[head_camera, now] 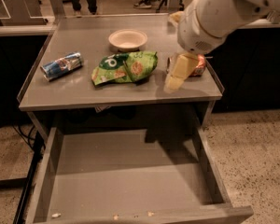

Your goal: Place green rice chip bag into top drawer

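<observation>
The green rice chip bag [124, 67] lies crumpled in the middle of the grey table [84, 94]. The top drawer [126, 176] is pulled out wide below the table's front edge, its flat bottom bare but for a few crumbs. My gripper [177, 74] hangs from the white arm over the right part of the table. It sits just right of the bag and apart from it, with its pale yellow fingers pointing down-left.
A white bowl [128, 39] stands behind the bag. A blue can [61, 65] lies at the table's left. An orange crushed can [197, 65] lies behind my gripper at the right edge. People's legs and chairs stand beyond the table.
</observation>
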You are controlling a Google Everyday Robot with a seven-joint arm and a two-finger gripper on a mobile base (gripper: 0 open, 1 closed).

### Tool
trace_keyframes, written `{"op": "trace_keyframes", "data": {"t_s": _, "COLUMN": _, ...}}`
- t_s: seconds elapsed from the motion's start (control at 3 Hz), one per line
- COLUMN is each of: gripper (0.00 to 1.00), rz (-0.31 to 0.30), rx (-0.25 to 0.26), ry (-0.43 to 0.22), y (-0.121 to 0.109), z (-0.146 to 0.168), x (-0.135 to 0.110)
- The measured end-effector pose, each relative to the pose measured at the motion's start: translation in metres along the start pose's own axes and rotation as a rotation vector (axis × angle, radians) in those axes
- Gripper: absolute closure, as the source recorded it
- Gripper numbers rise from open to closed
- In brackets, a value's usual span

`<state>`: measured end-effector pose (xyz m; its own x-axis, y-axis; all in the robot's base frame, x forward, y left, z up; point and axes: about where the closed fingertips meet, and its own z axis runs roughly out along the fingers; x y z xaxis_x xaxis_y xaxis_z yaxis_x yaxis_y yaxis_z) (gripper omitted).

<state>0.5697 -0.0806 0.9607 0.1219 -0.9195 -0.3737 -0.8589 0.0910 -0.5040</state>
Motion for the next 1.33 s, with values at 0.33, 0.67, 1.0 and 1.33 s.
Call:
{"op": "trace_keyframes", "data": {"t_s": 0.33, "gripper": 0.00, "rz": -0.021, "rx": 0.004, "ry": -0.035, "y": -0.017, "z": 0.024, "x": -0.015}}
{"op": "trace_keyframes", "data": {"t_s": 0.67, "gripper": 0.00, "rz": -0.043, "rx": -0.010, "ry": -0.061, "y": -0.037, "z": 0.054, "x": -0.028}}
{"op": "trace_keyframes", "data": {"t_s": 1.0, "gripper": 0.00, "rz": -0.060, "rx": -0.059, "ry": -0.088, "y": -0.048, "z": 0.083, "x": -0.037}}
{"op": "trace_keyframes", "data": {"t_s": 1.33, "gripper": 0.00, "rz": -0.077, "rx": -0.103, "ry": -0.133, "y": -0.030, "z": 0.090, "x": -0.047}}
